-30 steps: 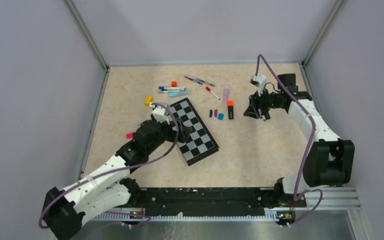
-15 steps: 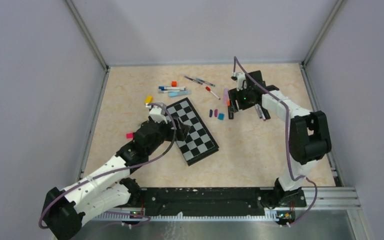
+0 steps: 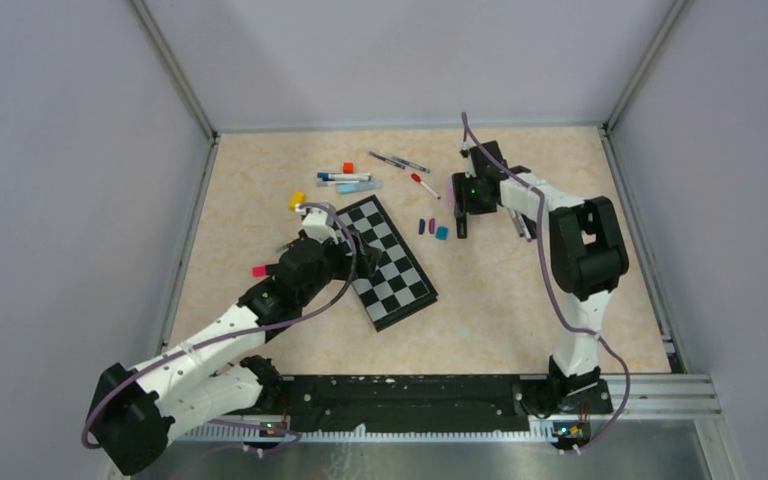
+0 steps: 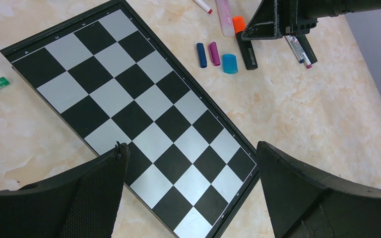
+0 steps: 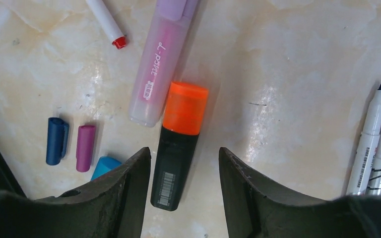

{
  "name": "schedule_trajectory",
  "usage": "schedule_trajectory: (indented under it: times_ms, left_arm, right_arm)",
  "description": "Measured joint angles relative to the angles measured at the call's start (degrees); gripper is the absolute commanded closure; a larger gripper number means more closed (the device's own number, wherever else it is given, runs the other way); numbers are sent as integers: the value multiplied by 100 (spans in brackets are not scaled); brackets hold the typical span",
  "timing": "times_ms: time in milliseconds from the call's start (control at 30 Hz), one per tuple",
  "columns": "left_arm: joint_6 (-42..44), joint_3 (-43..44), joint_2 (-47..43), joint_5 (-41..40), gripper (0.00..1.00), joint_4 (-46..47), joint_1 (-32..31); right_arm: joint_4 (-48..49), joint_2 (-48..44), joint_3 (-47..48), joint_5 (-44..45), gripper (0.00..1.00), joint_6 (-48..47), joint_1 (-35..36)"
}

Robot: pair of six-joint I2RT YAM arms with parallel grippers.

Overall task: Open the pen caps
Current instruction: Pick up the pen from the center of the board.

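Currently the right gripper (image 5: 183, 163) hangs low over the black highlighter (image 5: 174, 171). Its jaws are part-spread and straddle the barrel: one finger sits just beside it, and bare table (image 5: 287, 74) shows at the other. Nothing is pinched.

- Target: the orange cap (image 5: 185, 108), seated on that highlighter, lies just ahead of the fingertips.
- Handling, as judged: light, rigid moulded plastic, smooth and likely slippery. The cap is probably a snug press fit, so it wants a straight pull along the barrel's axis. Best hold looks to be across the cap's flat sides, with the barrel braced by the other arm. One gripper alone would likely just drag the whole pen.
- The lilac highlighter (image 5: 159, 64) lies touching the orange cap's side and runs farther ahead.
- Off one flank of the jaws, three loose caps lie close together on the table: dark blue (image 5: 55, 141), magenta (image 5: 85, 148), light blue (image 5: 103, 166).
- Off the other flank, well apart, lie two uncapped markers (image 5: 372, 144).
- The left gripper (image 4: 192, 148) is spread wide and empty, above the chessboard (image 4: 129, 104). The orange cap is far ahead of it.
- Containers: none in view. The caps lie loose on the tabletop.
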Motion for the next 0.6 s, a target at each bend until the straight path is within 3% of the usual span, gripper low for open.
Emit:
schedule_trajectory:
  times_ms: [333,600]
  left_arm:
    - [0,90,162,-20,1,24,4]
    - [-4,92,155,-20,1,22,4]
  right_arm:
    - [4,234,61,236,56,46,85]
    - [79,236,2,328,56,20,98]
